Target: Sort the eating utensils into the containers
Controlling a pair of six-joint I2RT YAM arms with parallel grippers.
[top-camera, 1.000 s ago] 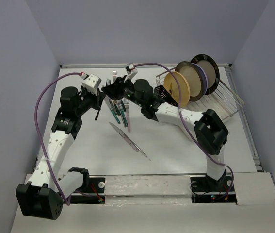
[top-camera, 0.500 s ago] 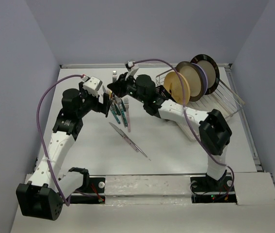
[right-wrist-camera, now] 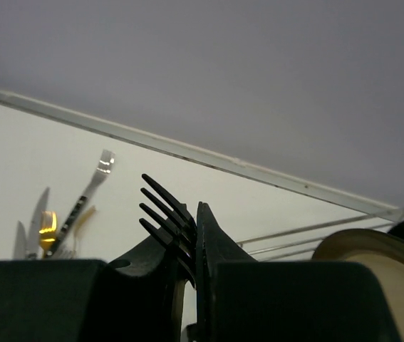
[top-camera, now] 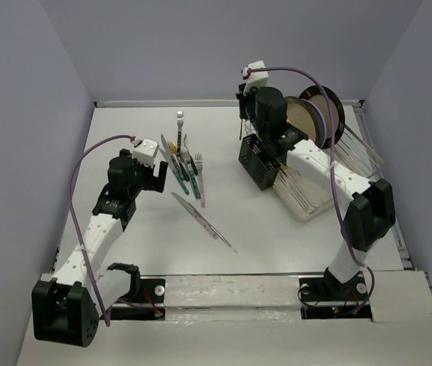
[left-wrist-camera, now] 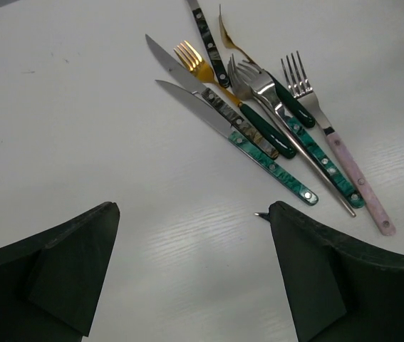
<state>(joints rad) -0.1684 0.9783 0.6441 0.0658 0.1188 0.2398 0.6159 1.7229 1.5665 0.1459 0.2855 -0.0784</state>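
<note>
**Risks (judged).**
- The wire rack with plates stands just beside the caddy. The right arm reaches across that corner, so a low elbow on the way down could knock the rack or the plates.
- The caddy looks light. A handle catching its rim or a divider could shove or tip it.
- The right gripper is clamped on a black fork, tines poking past the fingertips, high over the caddy's far side. The handle end is hidden in the wrist view. If it swings on release it may miss its compartment or land among the wrong kind.
- The left gripper hangs with fingers apart, holding nothing, near the heap on the table. The pieces overlap, so closing on one may drag or lift its neighbour.

**Counts.**
- Table: 1.
- Rack: 1.
- Plates: three sure, one more behind the arm.
- Caddy: 1.
- Arms: 2.
- Utensils in hand: 1.
- Utensils in the heap: eight by the left wrist view. Two are knives, most of the rest forks.
- Loose silver pieces at mid-table: one or two, cannot tell.
</note>
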